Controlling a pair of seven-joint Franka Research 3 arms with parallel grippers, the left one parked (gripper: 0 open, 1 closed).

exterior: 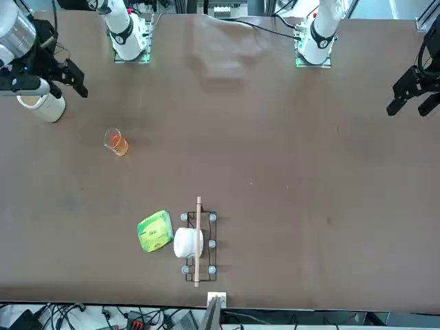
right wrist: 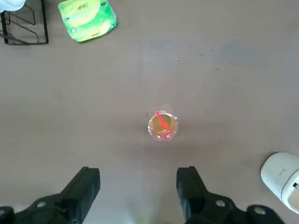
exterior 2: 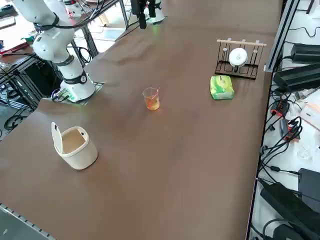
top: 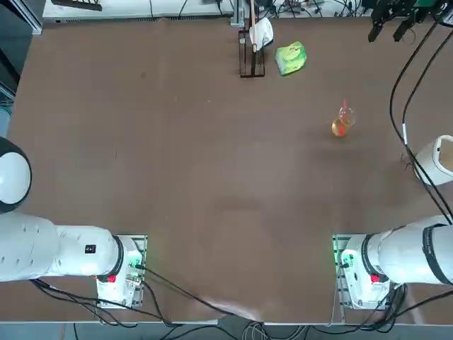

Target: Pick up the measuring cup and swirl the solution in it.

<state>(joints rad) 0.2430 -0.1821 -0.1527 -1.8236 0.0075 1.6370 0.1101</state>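
The measuring cup (top: 342, 124) is a small clear glass vessel standing upright on the brown table, right of the middle. The orange solution (right wrist: 162, 128) fills its lower part, and a thin red stick leans inside. It also shows in the front view (exterior: 116, 142) and the right side view (exterior 2: 151, 98). My right gripper (right wrist: 139, 186) hangs well above the table, open, with nothing between its fingers. In the right wrist view the measuring cup stands apart, just beyond the fingertips (right wrist: 186, 179).
A white lidded cup (exterior 2: 75, 146) stands near the table's right edge, closer to the robot than the measuring cup. At the far edge lie a green packet (top: 291, 58) and a black wire rack (top: 251, 49) holding a white cup and a wooden rod.
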